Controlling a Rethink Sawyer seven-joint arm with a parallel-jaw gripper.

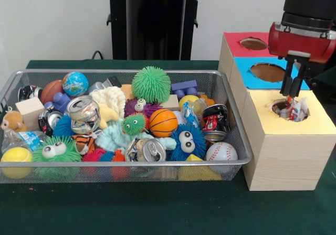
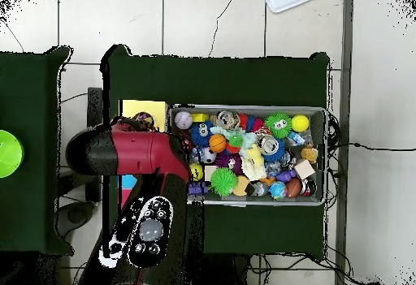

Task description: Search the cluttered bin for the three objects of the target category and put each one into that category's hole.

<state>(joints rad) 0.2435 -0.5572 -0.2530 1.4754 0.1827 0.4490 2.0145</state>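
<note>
My gripper (image 1: pixel 292 92) hangs over the round hole (image 1: pixel 278 107) in the yellow-topped wooden box (image 1: pixel 315 124) at the right. It is shut on a crumpled white and red wrapper-like piece (image 1: pixel 297 110), which sits half inside that hole. In the overhead view the red arm (image 2: pixel 138 153) covers the gripper; only the yellow box top (image 2: pixel 140 108) and a bit of the piece (image 2: pixel 145 121) show. The wire bin (image 1: pixel 131 72) left of the boxes holds crushed cans (image 1: pixel 83 110) and other clutter.
Behind the yellow box stand a blue-topped box (image 1: pixel 245 73) and a red-topped box (image 1: pixel 236 45), each with a hole. The bin also holds fuzzy balls (image 1: pixel 151 84), a baseball (image 1: pixel 221 151), an orange ball (image 1: pixel 163 122), a globe ball (image 1: pixel 75 83) and wooden blocks (image 1: pixel 29 110).
</note>
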